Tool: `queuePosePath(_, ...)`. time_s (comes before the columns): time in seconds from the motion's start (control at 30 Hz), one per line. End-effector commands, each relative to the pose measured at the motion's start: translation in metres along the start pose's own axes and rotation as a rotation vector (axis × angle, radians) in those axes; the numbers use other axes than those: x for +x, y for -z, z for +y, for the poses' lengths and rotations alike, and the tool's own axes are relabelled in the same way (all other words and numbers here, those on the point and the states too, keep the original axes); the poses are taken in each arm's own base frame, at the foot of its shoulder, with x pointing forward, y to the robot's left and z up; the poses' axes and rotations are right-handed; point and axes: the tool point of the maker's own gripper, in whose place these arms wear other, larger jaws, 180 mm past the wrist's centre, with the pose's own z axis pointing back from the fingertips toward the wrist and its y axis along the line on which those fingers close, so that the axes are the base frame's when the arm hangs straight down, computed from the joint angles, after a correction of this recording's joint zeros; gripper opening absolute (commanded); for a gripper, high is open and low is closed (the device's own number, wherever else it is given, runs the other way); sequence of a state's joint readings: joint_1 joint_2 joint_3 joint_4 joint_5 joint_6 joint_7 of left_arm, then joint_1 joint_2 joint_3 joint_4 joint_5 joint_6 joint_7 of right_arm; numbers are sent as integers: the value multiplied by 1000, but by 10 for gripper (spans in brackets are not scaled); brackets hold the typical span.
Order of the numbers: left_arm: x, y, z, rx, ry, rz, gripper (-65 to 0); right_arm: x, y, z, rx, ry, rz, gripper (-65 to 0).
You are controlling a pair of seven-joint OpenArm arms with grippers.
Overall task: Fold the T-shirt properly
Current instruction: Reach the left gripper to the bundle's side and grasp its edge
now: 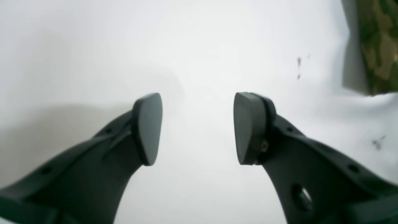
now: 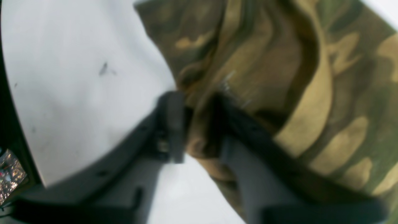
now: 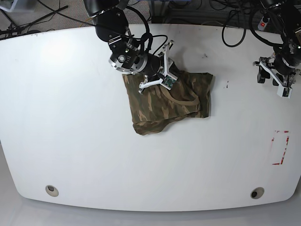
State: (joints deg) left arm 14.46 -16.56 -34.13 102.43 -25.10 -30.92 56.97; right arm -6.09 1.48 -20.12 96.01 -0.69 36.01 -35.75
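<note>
On the white table (image 3: pixel 70 141), a little past centre toward one o'clock, you see the T-shirt (image 3: pixel 167 106) lying as a rumpled, roughly square bundle of soft cloth, printed in olive, brown and tan camouflage patches. A tan ribbed band curves across its upper layer.

Your right gripper (image 2: pixel 192 124) sits at the bundle's eleven o'clock corner. In the right wrist view, its two dark fingers are drawn close together with a bunched fold of the camouflage cloth pinched between them; the picture is blurred, so the fold's exact edge is hard to make out.

Your left gripper (image 1: pixel 198 129) hangs well apart from the shirt, near the table's two o'clock edge. Its flat, rounded matte black pads (image 1: pixel 149 129) stand apart with only bare white tabletop between them. A strip of the shirt shows at the upper right corner of that view.
</note>
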Motion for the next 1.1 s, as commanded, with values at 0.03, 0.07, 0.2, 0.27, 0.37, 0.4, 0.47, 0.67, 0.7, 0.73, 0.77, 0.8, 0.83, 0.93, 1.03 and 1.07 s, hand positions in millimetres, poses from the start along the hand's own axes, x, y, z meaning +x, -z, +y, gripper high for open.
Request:
queuePosePath(0.03,8,-5,4,8,19,-31,-318,35,-13,-10,-41,-20,-108,-628)
queuePosePath(0.07,6,-6,4,7,19,-26,-318,37,-15,-11,-46,-22,-115,-634)
queuePosePath(0.2,3,-6,3,5,17,-20,-318,47,-25,-9,-61,-34,-149,-650)
queuePosePath(0.27,1,-4,-2,-4,3,-22,-318,56,-31,-9,-73,-50,-170,-650)
queuePosePath(0.37,0,-3,-4,-9,-5,-23,-318,69,-40,-9,-90,-74,-166,-650)
queuePosePath(0.4,0,-3,-5,-9,-6,-23,-318,77,-43,-6,-84,-70,-186,-650)
queuePosePath(0.47,-1,-2,-5,-11,-6,-21,-318,89,-46,-3,-72,-55,-213,-650)
queuePosePath(0.67,-8,7,-32,-78,17,8,-318,125,-45,1,-25,-37,-286,-650)
queuePosePath(0.7,-7,10,-39,-96,21,4,-318,129,-43,4,-9,-26,-299,-650)
queuePosePath(0.73,-3,13,-49,-120,32,-16,-318,133,-42,6,3,-18,-310,-650)
queuePosePath(0.77,-1,15,-56,-138,34,-33,-318,136,-40,5,6,-16,-315,-650)
queuePosePath(0.8,2,17,-64,-158,30,-53,-318,139,-39,5,9,-15,-319,-650)
queuePosePath(0.83,5,19,-73,-174,15,-76,-317,139,-36,6,16,-10,-317,-650)
queuePosePath(0.93,21,21,-81,-189,-10,-141,-315,141,-31,10,39,-11,-315,-650)
queuePosePath(1.03,42,23,-79,-183,-6,-191,-315,139,-28,10,45,-7,-309,-650)
queuePosePath(1.07,50,23,-77,-178,-6,-208,-315,138,-27,10,45,-5,-304,-650)
